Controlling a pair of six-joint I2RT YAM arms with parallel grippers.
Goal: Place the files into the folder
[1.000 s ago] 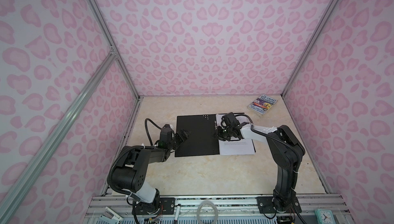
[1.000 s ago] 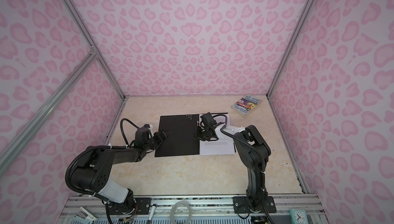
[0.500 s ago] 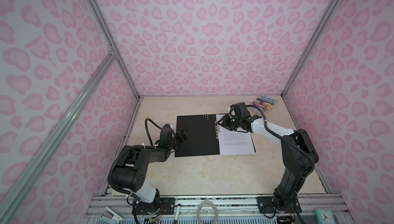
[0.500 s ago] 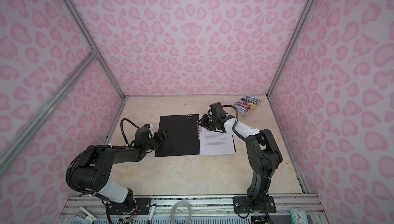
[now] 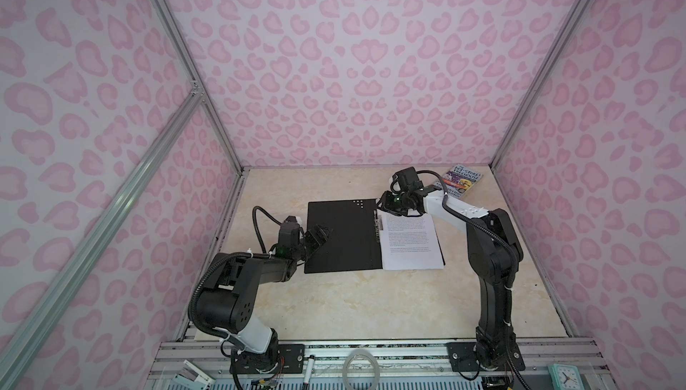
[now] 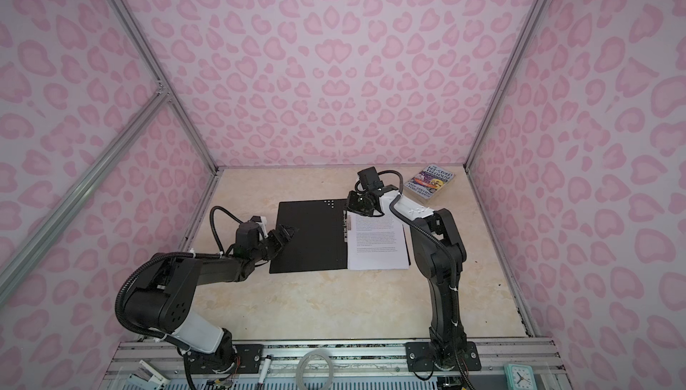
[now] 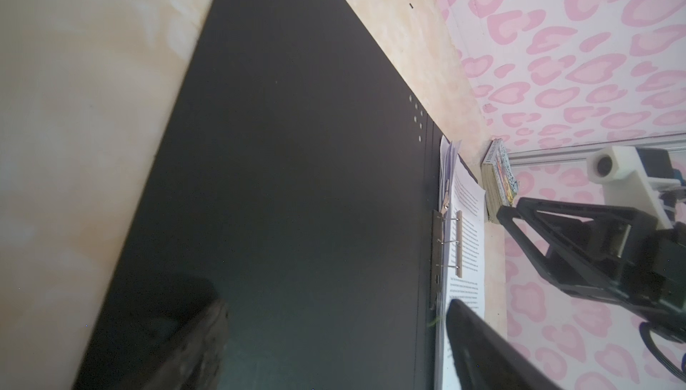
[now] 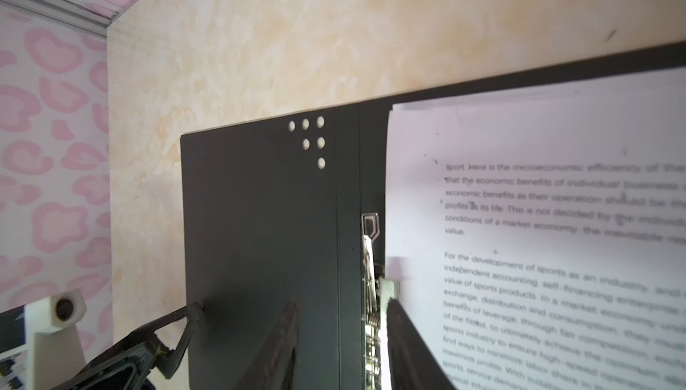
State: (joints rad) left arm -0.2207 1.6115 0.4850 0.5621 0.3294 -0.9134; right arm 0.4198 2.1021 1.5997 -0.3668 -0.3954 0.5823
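2 tools flank the open folder (image 5: 341, 236), which lies black side up in the middle of the bench (image 5: 334, 295). I see the files (image 5: 408, 239) stacked on its 3 o'clock half, beside the spine clip (image 8: 369, 269). My left tool (image 5: 322, 233) gapes wide over the 9 o'clock edge. My right tool (image 5: 384, 207) stands narrowly parted astride the clip's 12 o'clock end.

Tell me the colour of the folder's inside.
Black; the folder shows it best in a top view.

The folder (image 5: 341, 236) is black, the files (image 5: 410, 243) white, the walls (image 5: 352, 72) pink-spotted
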